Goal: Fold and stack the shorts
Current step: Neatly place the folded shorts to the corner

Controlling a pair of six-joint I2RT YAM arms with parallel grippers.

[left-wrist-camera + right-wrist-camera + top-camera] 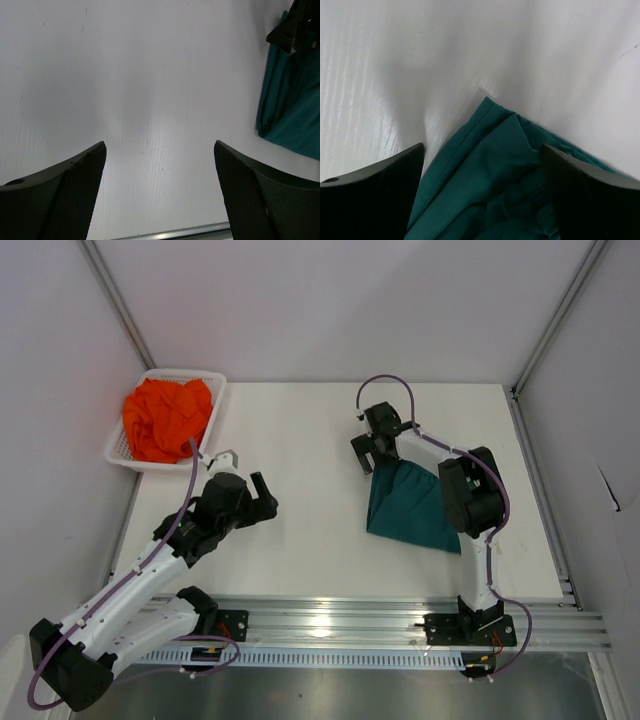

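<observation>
right pincer [481, 150]: it is hanging released, jaws spread wide, gripping nothing; the two dark fingers are straddling the far corner of the teal shorts without closing on the cloth.
teal shorts [410, 505]: they are lying on the right half of the table, just under and near-side of the right pincer, gathered into a compact tapering wedge with layers showing at the corner in the right wrist view; i am judging this pair to be folded, or very nearly so, though the edges are looking a little uneven.
left pincer [159, 145]: it is also standing released and empty, hovering over bare table, well apart from both pairs; the teal cloth is showing only at the far right edge of its own view.
orange shorts [165, 418]: they are sitting crumpled in a heap inside the basket [120, 453] at the far left corner, unfolded.
table [300, 440]: nothing is lying between the two arms.
done so far: one pair is looking folded and laid down.
left to do: the orange pair is waiting to be lifted out, spread, folded and set on top of the teal one, so i am placing the task at roughly halfway.
</observation>
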